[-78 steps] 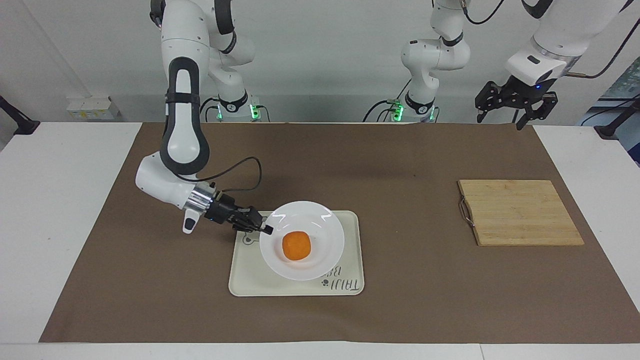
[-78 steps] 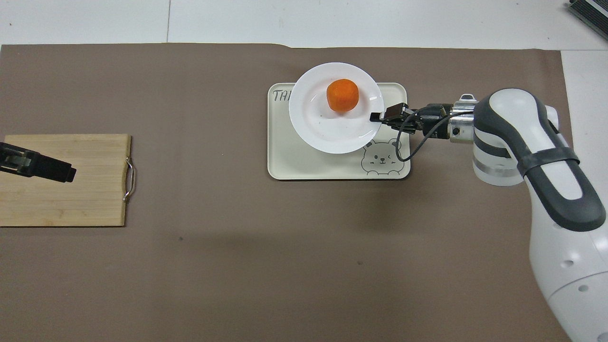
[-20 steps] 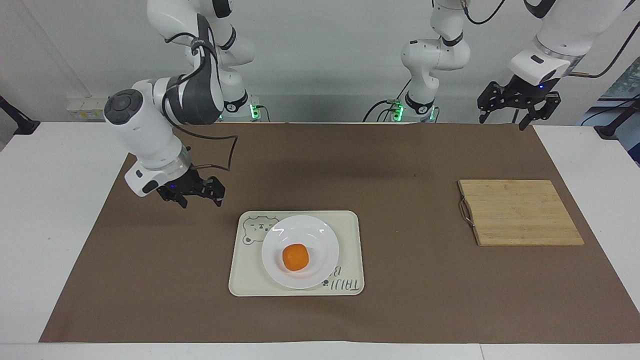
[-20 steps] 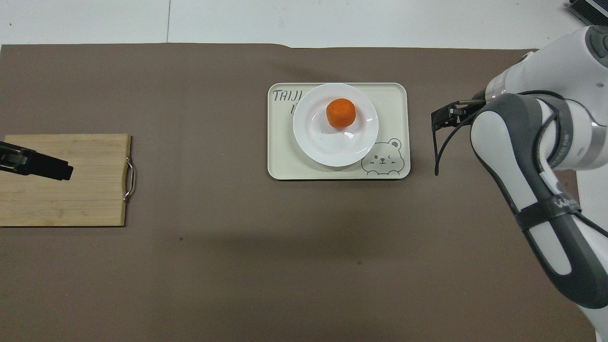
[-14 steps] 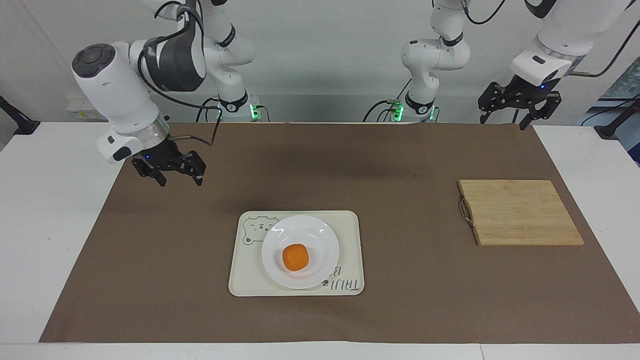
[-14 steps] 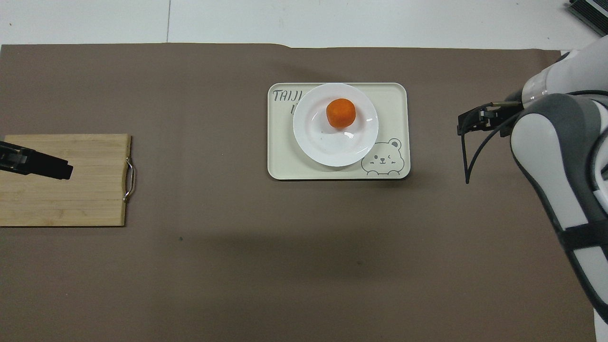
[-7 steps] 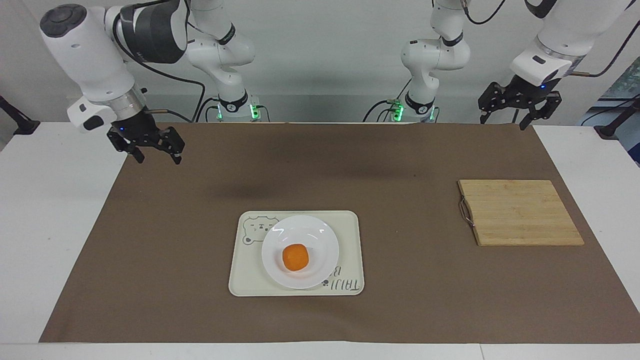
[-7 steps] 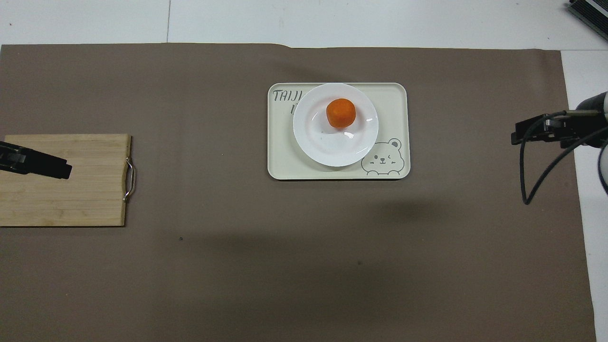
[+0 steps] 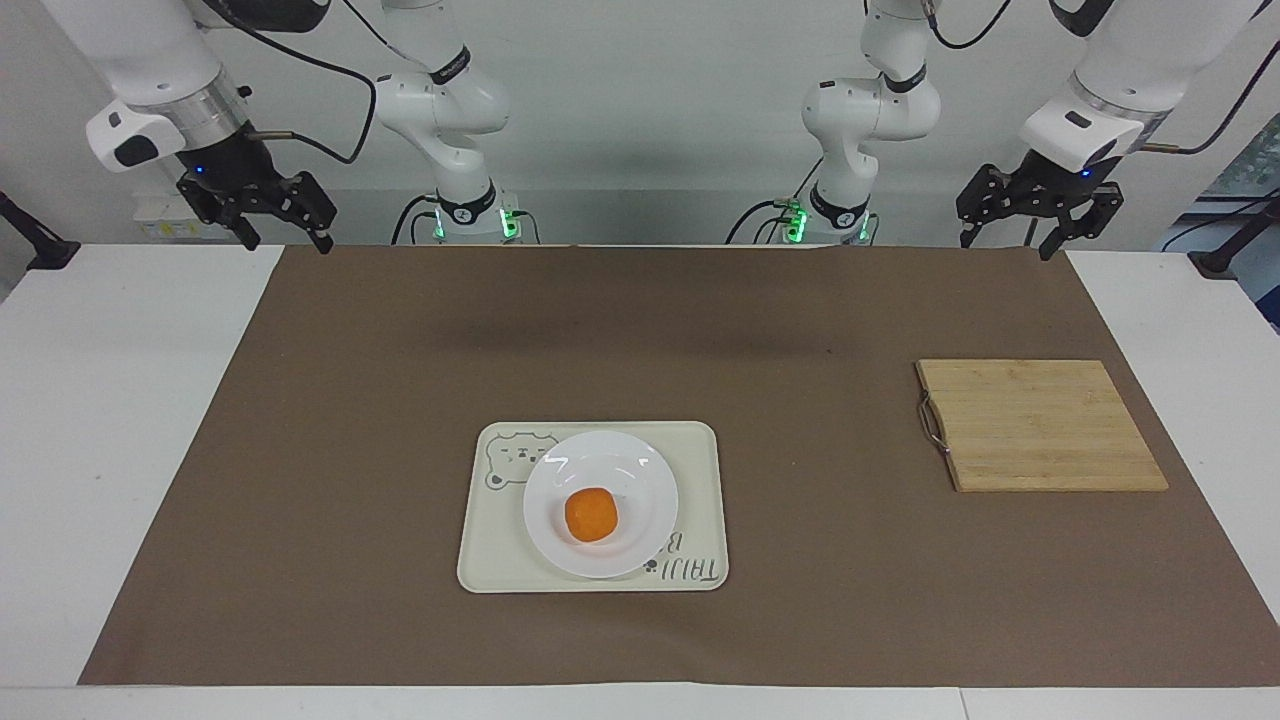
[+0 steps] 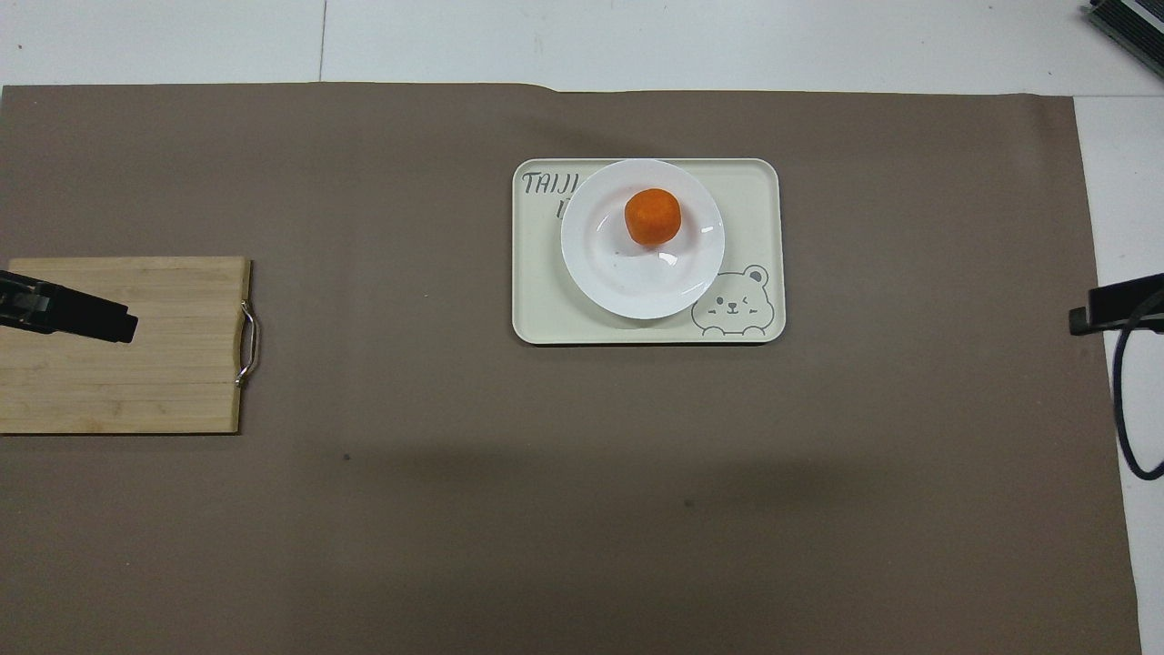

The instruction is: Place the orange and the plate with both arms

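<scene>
- The orange [image 9: 591, 514] [image 10: 652, 216]: small, round, bright orange, whole; it rests on the plate, a little off the plate's centre, on the part farther from the robots.
- The plate [image 9: 640, 475] [image 10: 605, 264]: round, glossy, plain white, shallow, lying flat on the cream tray [image 9: 700, 450] [image 10: 755, 196], covering part of the tray's lettering.

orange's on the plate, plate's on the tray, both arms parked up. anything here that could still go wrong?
Two things, both mild. The orange sits loose, off the middle of the plate; a knock could roll it off. The plate covers the tray lettering and lies close to one long edge, so moving the tray might slide it. The left gripper and right gripper hang open, clear of everything.
</scene>
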Controlling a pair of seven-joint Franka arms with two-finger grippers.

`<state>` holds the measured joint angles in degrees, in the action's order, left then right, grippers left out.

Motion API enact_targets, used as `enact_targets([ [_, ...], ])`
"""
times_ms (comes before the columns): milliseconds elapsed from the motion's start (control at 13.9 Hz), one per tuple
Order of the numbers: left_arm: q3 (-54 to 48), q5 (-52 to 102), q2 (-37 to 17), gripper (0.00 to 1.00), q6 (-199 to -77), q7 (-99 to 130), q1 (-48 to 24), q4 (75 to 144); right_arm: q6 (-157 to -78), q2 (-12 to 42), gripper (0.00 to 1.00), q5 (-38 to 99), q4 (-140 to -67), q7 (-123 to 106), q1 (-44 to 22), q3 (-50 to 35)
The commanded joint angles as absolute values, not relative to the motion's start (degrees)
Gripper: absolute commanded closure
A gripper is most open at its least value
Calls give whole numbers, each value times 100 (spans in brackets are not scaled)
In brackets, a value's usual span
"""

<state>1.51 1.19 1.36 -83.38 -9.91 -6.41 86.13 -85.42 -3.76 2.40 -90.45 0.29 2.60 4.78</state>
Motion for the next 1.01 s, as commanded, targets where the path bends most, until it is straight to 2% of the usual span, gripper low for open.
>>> enact_targets([
  [0,149,105,158,0,-8376,-958,-624,8596,-8604,-615,0,-70,-9377,106,334,343],
  [937,149,105,158,0,-8393,-949,-624,8596,-8859,-571,0,-97,-9299,158,202,351],
])
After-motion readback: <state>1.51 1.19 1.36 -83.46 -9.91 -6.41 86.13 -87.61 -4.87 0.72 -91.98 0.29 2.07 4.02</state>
